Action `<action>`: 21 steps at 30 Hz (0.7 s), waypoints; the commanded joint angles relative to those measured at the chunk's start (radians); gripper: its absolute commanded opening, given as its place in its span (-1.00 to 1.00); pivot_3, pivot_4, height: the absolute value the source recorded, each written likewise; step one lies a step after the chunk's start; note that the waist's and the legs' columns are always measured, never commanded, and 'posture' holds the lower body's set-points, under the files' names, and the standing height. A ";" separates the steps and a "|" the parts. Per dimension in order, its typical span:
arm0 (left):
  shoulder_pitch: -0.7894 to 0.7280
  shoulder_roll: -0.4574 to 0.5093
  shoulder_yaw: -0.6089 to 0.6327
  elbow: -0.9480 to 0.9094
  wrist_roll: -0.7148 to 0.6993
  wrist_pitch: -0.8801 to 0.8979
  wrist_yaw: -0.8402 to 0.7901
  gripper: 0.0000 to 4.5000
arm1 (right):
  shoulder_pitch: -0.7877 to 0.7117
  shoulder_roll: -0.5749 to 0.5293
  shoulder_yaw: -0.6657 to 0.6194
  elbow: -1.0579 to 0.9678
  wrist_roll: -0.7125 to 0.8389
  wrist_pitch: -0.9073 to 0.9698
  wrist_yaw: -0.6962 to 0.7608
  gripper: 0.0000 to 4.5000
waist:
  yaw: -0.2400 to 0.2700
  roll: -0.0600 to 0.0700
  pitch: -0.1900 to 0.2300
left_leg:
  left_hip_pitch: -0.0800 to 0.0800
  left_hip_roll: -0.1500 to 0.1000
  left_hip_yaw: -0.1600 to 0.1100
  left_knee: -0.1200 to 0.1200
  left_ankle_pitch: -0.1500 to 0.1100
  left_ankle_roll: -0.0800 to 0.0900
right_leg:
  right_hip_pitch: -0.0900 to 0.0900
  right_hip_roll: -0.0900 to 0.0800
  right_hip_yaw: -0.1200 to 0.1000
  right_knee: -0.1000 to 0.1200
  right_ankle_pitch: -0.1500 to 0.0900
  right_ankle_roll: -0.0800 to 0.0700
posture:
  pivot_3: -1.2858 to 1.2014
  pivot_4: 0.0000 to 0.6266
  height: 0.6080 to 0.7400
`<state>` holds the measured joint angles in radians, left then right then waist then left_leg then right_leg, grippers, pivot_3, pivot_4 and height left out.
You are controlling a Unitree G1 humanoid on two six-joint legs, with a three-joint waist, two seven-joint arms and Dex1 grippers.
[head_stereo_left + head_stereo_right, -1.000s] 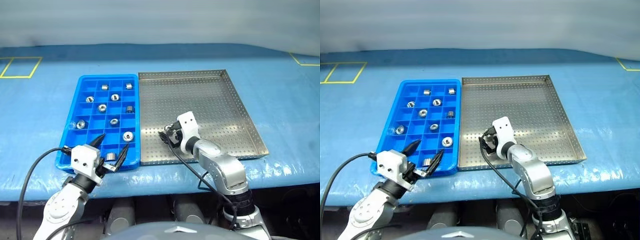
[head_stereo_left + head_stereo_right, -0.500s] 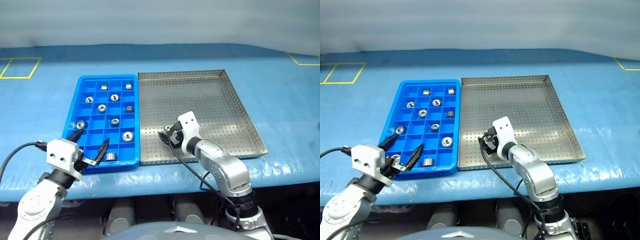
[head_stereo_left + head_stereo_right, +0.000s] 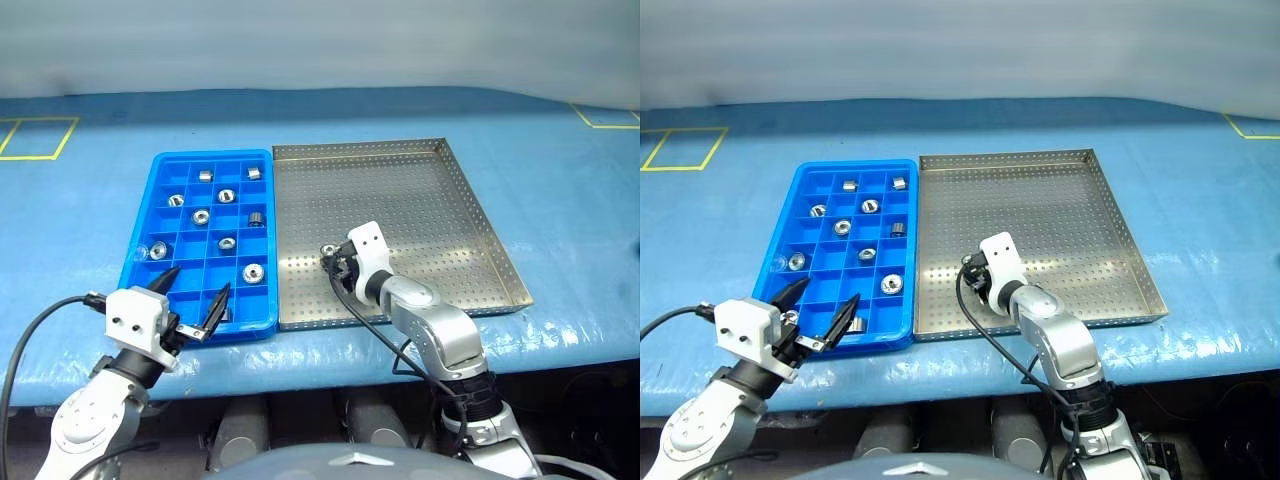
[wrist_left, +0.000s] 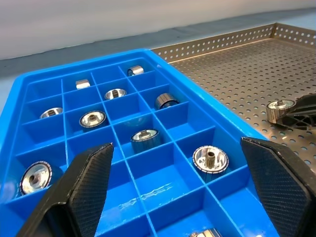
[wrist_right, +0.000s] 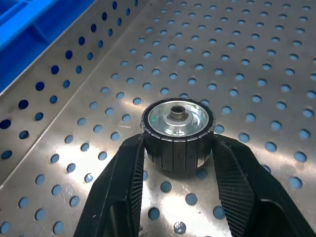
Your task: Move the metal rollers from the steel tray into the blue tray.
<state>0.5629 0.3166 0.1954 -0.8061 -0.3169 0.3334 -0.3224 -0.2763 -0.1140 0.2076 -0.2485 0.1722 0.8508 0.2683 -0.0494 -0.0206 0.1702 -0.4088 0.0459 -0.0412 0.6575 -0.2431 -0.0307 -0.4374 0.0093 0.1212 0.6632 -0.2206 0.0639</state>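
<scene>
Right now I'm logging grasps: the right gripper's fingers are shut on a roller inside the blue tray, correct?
Not quite. The right gripper has its fingers shut on a roller, but over the steel tray, not inside the blue tray. The right wrist view shows the perforated floor beneath it.

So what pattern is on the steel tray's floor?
Rows of small round holes across the bare silver steel tray; the right wrist view shows it best.

Steel tray floor bare beyond right tool; low rim.
</scene>
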 commanded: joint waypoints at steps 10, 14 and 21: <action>0.202 -0.154 -0.026 -0.096 0.095 -0.165 0.101 1.00 | -0.288 0.151 0.108 0.141 0.011 -0.163 0.100 -0.23 | 0.082 0.000 0.000 | -0.001 0.000 -0.001 -0.003 0.000 0.000 | -0.001 0.000 -0.001 -0.003 0.000 -0.001 | 0.35 -0.52 1.00; 0.280 -0.206 -0.070 -0.104 0.137 -0.218 0.127 1.00 | -0.312 0.193 0.167 0.204 0.009 -0.205 0.143 -0.23 | 0.115 0.000 0.000 | -0.002 0.000 0.000 -0.003 0.000 0.000 | -0.002 0.000 -0.001 -0.003 -0.001 -0.001 | 0.41 -0.52 1.00; 0.380 -0.255 -0.119 -0.107 0.178 -0.293 0.152 1.00 | -0.305 0.229 0.241 0.280 -0.008 -0.250 0.201 -0.23 | 0.169 0.000 0.000 | -0.003 0.000 0.000 -0.003 0.000 0.000 | -0.004 0.000 -0.001 -0.003 -0.001 -0.002 | 0.46 -0.52 1.00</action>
<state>0.9303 0.0695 0.0864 -0.8683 -0.1553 0.0792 -0.1772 -0.5704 0.0997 0.4393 0.0400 0.1638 0.6377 0.4525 0.1196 -0.0209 0.1705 -0.4117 0.0461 -0.0410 0.6546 -0.2432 -0.0307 -0.4418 0.0091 0.1200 0.6597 -0.2218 0.0620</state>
